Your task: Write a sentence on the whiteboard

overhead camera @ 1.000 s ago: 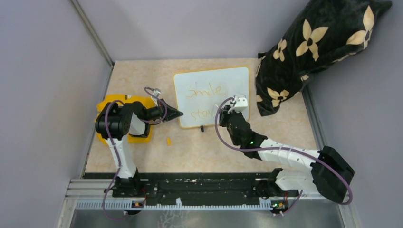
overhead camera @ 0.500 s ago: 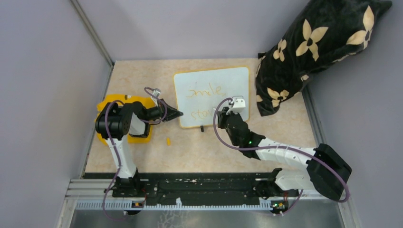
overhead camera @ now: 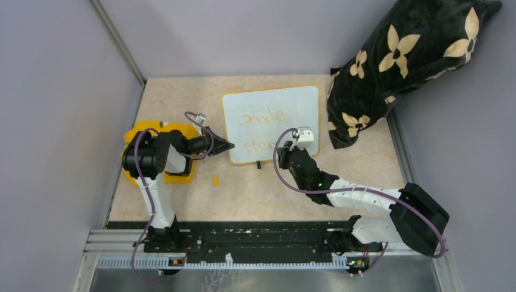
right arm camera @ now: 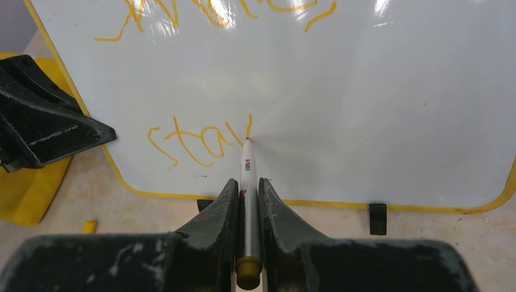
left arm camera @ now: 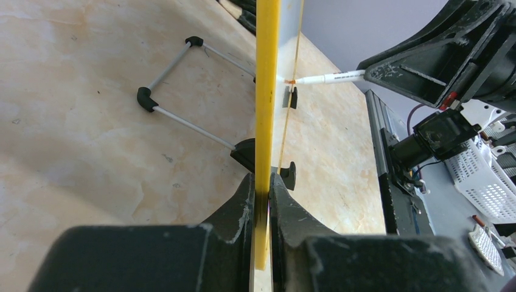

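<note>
The whiteboard stands propped at mid-table, white with a thin yellow rim. My left gripper is shut on its left edge; in the left wrist view the yellow rim runs straight up from between the fingertips. The sentence shows in orange as "smile" above "stay". My right gripper is shut on a white marker. The marker's tip touches the board on the unfinished "y" of "stay".
A flat yellow piece lies under the left arm. A small yellow cap lies on the table near the board's front left corner. A black flowered pillow leans at the back right. The board's wire stand sticks out behind it.
The right gripper with the marker has shifted slightly left and toward the near edge along the lower line. The left gripper and the board have not moved.
</note>
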You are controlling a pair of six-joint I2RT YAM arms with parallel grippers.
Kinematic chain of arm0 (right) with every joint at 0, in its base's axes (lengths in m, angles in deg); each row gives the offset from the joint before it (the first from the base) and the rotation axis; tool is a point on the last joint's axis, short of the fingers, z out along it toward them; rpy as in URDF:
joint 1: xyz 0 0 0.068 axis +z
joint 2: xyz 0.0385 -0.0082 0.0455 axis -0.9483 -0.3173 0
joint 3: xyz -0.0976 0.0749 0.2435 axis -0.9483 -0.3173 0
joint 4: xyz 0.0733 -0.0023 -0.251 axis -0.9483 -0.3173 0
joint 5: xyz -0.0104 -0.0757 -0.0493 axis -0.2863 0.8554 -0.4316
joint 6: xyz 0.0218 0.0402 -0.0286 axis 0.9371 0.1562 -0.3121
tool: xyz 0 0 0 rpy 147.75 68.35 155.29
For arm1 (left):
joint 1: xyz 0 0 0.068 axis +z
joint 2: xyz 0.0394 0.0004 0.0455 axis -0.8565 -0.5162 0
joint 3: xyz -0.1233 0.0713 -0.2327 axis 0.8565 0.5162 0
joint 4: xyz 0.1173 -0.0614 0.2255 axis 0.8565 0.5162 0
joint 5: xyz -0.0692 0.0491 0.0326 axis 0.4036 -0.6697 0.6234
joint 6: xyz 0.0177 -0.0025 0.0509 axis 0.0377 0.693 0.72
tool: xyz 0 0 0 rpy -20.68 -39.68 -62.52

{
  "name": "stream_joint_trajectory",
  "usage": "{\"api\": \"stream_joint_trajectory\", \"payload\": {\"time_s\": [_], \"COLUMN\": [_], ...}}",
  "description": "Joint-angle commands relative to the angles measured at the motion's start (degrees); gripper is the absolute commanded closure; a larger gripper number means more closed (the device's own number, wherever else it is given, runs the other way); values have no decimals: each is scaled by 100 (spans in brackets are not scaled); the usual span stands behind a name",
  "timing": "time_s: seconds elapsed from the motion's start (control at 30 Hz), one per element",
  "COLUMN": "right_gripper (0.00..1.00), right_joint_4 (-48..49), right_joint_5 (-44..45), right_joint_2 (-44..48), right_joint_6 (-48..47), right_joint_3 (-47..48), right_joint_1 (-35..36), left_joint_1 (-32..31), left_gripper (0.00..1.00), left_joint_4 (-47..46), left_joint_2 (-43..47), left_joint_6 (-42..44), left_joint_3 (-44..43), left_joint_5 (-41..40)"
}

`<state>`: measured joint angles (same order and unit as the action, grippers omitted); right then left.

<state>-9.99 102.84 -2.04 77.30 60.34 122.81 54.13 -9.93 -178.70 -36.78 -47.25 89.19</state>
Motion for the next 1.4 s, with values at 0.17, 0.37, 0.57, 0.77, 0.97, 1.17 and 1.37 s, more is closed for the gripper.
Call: {"api": "stream_joint_trajectory", "payload": {"time_s": [0.17, 0.37, 0.57, 0.77, 0.97, 1.17, 1.37], "right_gripper": [100, 100, 100, 100, 100, 100, 100], "right_joint_4": [-84, 13, 54, -257, -784, -1325, -1516], "right_joint_5": [-76, -241, -290, 170, 720, 1016, 1074], "right_joint_2": [-127, -413, -655, 155, 1394, 2297, 2574], "right_joint_6": [293, 323, 287, 92, -492, -795, -699], "right_joint_3": [-267, -125, 140, 121, 75, -57, -262], "right_joint_1": [211, 368, 474, 482, 471, 474, 476], "left_joint_1": [-32, -39, -48, -43, -45, -46, -48], "left_gripper": [100, 100, 100, 100, 100, 100, 100], "left_joint_4": [-268, -259, -242, -232, -233, -230, -233], "left_joint_2": [-37, -28, -19, -19, -19, -20, -28], "left_joint_6": [171, 188, 193, 203, 211, 210, 219], "left_joint_3": [-92, -92, -84, -92, -90, -94, -92], "left_joint_5": [-181, -181, -181, -172, -172, -160, -151]}}
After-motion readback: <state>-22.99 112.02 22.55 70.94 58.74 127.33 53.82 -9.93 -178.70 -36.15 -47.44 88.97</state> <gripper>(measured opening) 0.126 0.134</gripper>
